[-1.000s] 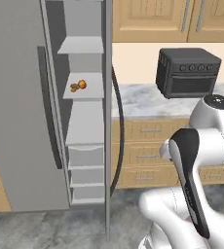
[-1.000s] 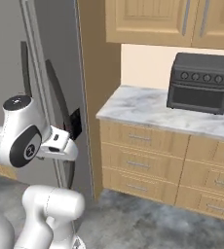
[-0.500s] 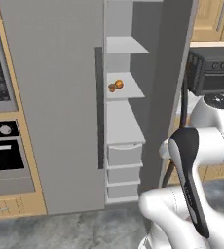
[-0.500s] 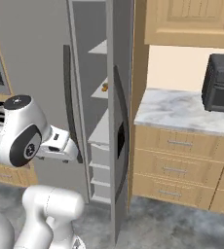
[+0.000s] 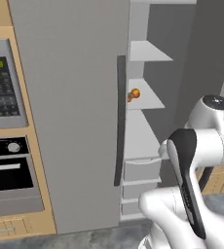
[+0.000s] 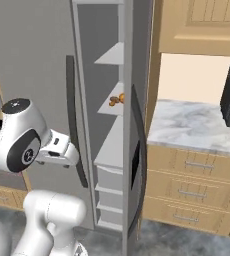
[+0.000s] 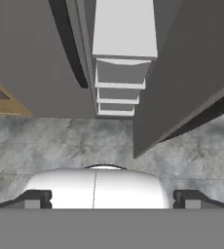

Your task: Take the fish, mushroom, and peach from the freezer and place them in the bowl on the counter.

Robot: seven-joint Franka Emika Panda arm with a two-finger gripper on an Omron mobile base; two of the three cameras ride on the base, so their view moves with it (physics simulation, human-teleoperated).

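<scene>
The freezer (image 5: pixel 148 121) stands with its narrow door swung open, white shelves exposed at centre-right of the left base view and at centre of the right base view. On the middle shelf (image 5: pixel 144 99) sits the peach (image 5: pixel 135 93), an orange ball about midway back on the shelf, with a second small orange-brown item touching it that I cannot identify with confidence; in the right base view the same cluster (image 6: pixel 116 99) appears just left of the open door's edge. The fish is not distinguishable at this size. My claw (image 7: pixel 109 199) points down toward the floor, its two fingertips (image 7: pixel 35 199) spread wide at the lower corners of the hand view, with nothing between them. Risk one: the opening between the closed grey door (image 5: pixel 70 112) with its dark handle (image 5: pixel 120 121) and the open door (image 6: pixel 129 125) is narrow, so a wide arm swing could strike either edge or push the open door inward. Risk two: the items lie back from the shelf lip, touching; a misaligned approach could knock one off onto the lower drawers (image 7: pixel 120 82) or floor. Risk three: a round peach may roll out of a grip that closes off centre. The counter (image 6: pixel 197 127) lies at right of the right base view.
</scene>
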